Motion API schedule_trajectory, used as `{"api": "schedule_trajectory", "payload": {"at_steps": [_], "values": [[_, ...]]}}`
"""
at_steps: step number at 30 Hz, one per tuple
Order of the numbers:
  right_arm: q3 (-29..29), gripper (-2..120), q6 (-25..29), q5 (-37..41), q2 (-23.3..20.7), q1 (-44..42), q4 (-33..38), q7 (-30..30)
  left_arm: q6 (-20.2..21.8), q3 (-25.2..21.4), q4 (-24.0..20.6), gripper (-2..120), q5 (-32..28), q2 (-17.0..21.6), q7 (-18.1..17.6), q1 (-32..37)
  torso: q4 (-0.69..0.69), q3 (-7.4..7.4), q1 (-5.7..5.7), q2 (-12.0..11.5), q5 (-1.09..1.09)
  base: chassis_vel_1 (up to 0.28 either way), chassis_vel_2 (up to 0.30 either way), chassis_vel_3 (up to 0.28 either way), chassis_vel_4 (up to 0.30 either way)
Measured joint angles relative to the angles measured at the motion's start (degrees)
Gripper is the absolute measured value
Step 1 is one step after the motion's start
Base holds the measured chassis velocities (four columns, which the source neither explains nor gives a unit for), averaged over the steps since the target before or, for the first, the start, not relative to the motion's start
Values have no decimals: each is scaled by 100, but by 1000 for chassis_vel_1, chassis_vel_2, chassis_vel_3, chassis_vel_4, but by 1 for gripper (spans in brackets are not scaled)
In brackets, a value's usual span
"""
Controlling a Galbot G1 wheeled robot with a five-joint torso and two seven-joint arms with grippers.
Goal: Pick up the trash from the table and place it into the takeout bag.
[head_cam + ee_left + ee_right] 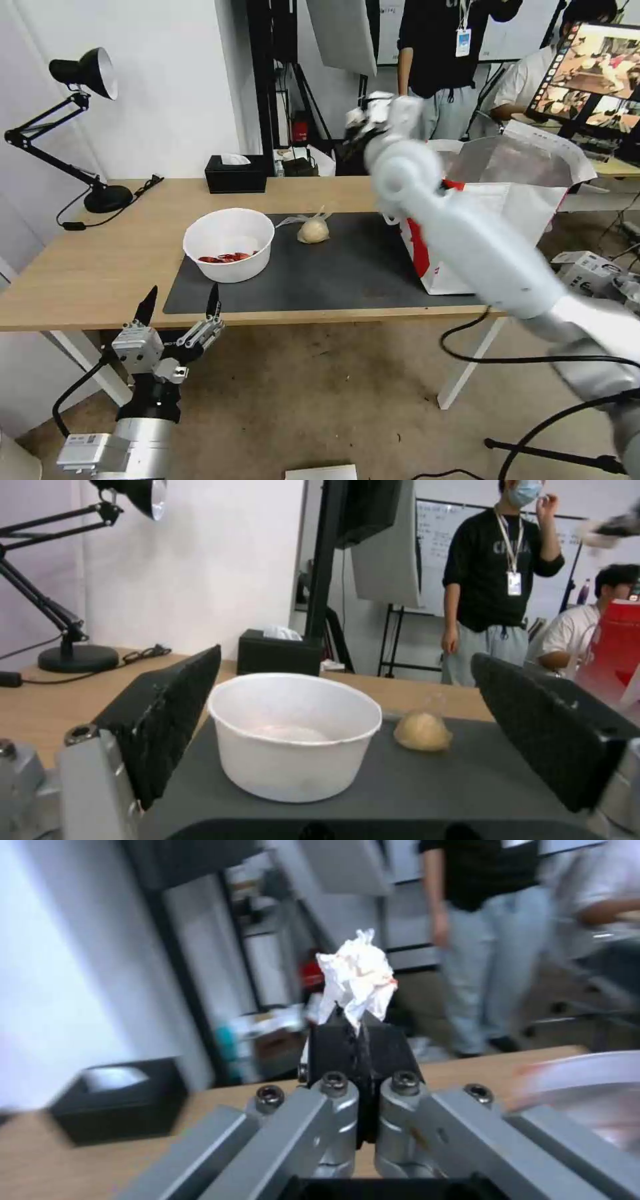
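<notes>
My right gripper (357, 1022) is shut on a crumpled white tissue (357, 977) with reddish stains. In the head view the right gripper (363, 123) is raised above the table's far side, just left of the red-and-white takeout bag (507, 213), which stands open on the mat's right end. A white bowl (229, 243) with red scraps and a clear bag with a beige bun (313, 230) rest on the dark mat (347, 273). Low in front of the table edge, my left gripper (180, 303) is open, and the bowl (297, 735) sits beyond its fingers (173, 715).
A black tissue box (235, 173) stands at the back edge of the light-wood table (100, 267), and a black desk lamp (93, 133) stands at the far left. People and a monitor (593, 73) are behind the table. Cables lie on the floor at the right.
</notes>
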Motion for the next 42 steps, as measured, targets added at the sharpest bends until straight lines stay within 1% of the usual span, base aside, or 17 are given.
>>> {"api": "schedule_trajectory", "payload": {"at_steps": [5,12,14,15,18,20,26,27,29,30,31,33,34,37,38,41,42], "values": [[392,0,-186,309,-730,-203,210,170,0,8,1,100,-16,2,-1,-19,0,0,0,0,-1,0,0,0,0],[839,0,-437,632,-1291,-842,639,264,0,6,1,100,-20,1,0,-20,0,0,0,0,0,0,0,0,0],[1033,8,-503,654,-1396,-1127,782,219,1,9,0,100,-20,1,0,-12,0,0,0,0,-1,0,0,0,0],[1033,8,-503,654,-1396,-1127,782,219,1,9,0,100,-20,1,0,-12,0,0,0,0,-1,0,0,0,0],[1232,23,-511,664,-1448,-1382,935,188,3,13,0,100,-20,-2,0,13,2,0,0,0,-3,0,0,0,0],[1266,26,-511,664,-1451,-1415,955,183,4,13,1,100,-20,-5,0,20,2,0,-1,0,-4,0,0,0,0],[1453,53,-428,631,-1462,-1584,1150,81,5,-5,0,100,-19,-4,0,79,2,0,0,0,-2,0,0,0,0],[1453,53,-428,631,-1462,-1584,1150,81,5,-5,0,100,-19,-4,0,79,2,0,0,0,-2,0,0,0,0],[1494,67,-235,611,-1537,-1596,1464,-238,5,-13,1,100,-18,24,0,98,2,0,0,1,-3,0,0,0,0],[1494,67,-235,611,-1537,-1596,1464,-238,5,-13,1,100,-18,24,0,98,2,0,0,1,-3,0,0,0,0],[1499,82,-125,535,-1678,-1651,1914,-614,11,-9,0,100,-19,25,0,116,3,0,0,0,-5,0,0,0,0],[1772,97,170,211,-2126,-2346,2692,-1206,16,-7,1,100,-18,4,-1,158,2,0,0,0,-4,0,0,0,0],[1772,97,170,211,-2126,-2346,2692,-1206,16,-7,1,100,-18,4,-1,158,2,0,0,0,-4,0,0,0,0],[2331,100,685,-615,-2598,-3775,3353,-1938,16,-6,1,100,-8,-9,-2,172,0,-1,-1,1,-3,0,0,0,0],[2331,100,685,-615,-2598,-3775,3353,-1938,16,-6,1,100,-8,-9,-2,172,0,-1,-1,1,-3,0,0,0,0],[2659,100,939,-1065,-2672,-4888,3718,-2014,14,3,1,100,5,-34,-2,163,-1,-1,-1,1,-2,0,0,0,0],[2659,100,939,-1065,-2672,-4888,3718,-2014,14,3,1,100,5,-34,-2,163,-1,-1,-1,1,-2,0,0,0,0]]}}
